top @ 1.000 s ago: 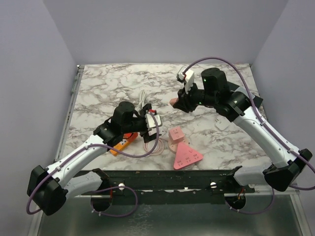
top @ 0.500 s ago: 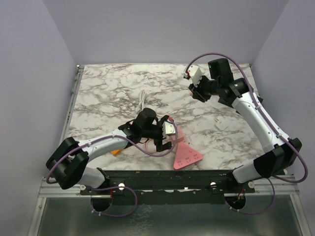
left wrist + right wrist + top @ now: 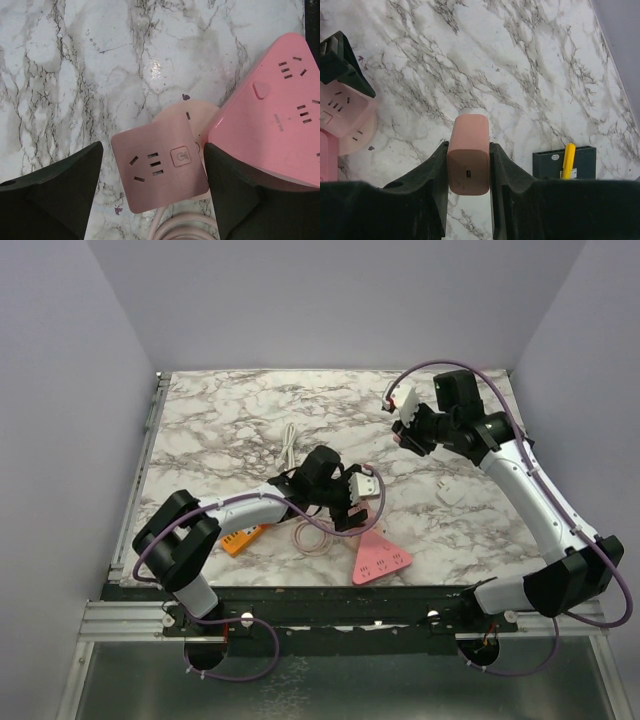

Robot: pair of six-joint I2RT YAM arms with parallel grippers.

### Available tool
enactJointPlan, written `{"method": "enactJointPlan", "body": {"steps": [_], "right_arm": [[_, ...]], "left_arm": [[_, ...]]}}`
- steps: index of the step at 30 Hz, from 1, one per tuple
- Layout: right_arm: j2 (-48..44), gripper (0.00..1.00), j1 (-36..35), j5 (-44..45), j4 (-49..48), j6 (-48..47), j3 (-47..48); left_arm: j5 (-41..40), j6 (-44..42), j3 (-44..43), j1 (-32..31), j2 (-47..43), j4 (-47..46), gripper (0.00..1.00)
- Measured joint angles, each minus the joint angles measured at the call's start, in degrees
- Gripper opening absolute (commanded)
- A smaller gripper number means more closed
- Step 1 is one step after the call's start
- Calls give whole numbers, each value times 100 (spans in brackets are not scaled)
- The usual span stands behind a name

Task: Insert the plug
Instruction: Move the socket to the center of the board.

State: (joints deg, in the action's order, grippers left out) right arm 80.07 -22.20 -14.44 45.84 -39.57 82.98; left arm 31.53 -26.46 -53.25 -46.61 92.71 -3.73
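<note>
A pink plug (image 3: 468, 155), a rounded block with a small port in its near face, is clamped between the fingers of my right gripper (image 3: 468, 172). That gripper (image 3: 408, 435) hangs above the marble at the back right. A pink square socket cube (image 3: 159, 167) sits on a round pink base (image 3: 197, 112) with its slots facing up. My left gripper (image 3: 154, 197) is open and straddles the cube, one finger close on each side. In the right wrist view the socket cube (image 3: 342, 112) lies far to the left, under a black finger (image 3: 340, 60) of the left gripper (image 3: 352, 508).
A pink triangular power strip (image 3: 275, 115) touches the cube's base on its right, near the front edge (image 3: 380, 560). The cube's pink cord (image 3: 185, 225) coils beside it. An orange strip (image 3: 240, 538), a white cable (image 3: 290, 445), a white adapter (image 3: 450, 493) and a black box with a yellow piece (image 3: 563, 162) lie around.
My left arm has moved right to the pink socket cube, and its jaws have narrowed slightly. The right arm has drawn back to the right with the plug.
</note>
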Motion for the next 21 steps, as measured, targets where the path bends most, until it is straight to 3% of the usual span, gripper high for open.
{"method": "enactJointPlan", "body": {"steps": [6,9,15,18,19,20,21], "right_arm": [[-170,1,105,-24,-142,-59,-131],[-179,1,160,-26,-243,-59,-166],[-243,1,289,-22,-514,-50,-350],[-297,1,352,-17,-601,-39,-437],[-306,1,365,-17,-621,-37,-457],[-317,1,387,-17,-643,-37,-483],[-328,1,398,-17,-658,-37,-509]], "left_arm": [[48,-210,-251,-20,136,286,40],[162,-651,-721,-28,452,660,38],[442,-1333,-1908,-28,1300,1318,49],[590,-1694,-2516,-37,1692,1700,67],[619,-1829,-2684,-42,1799,1805,75],[645,-1989,-2850,-52,1895,1902,92],[625,-2232,-2988,-68,1987,1976,98]]}}
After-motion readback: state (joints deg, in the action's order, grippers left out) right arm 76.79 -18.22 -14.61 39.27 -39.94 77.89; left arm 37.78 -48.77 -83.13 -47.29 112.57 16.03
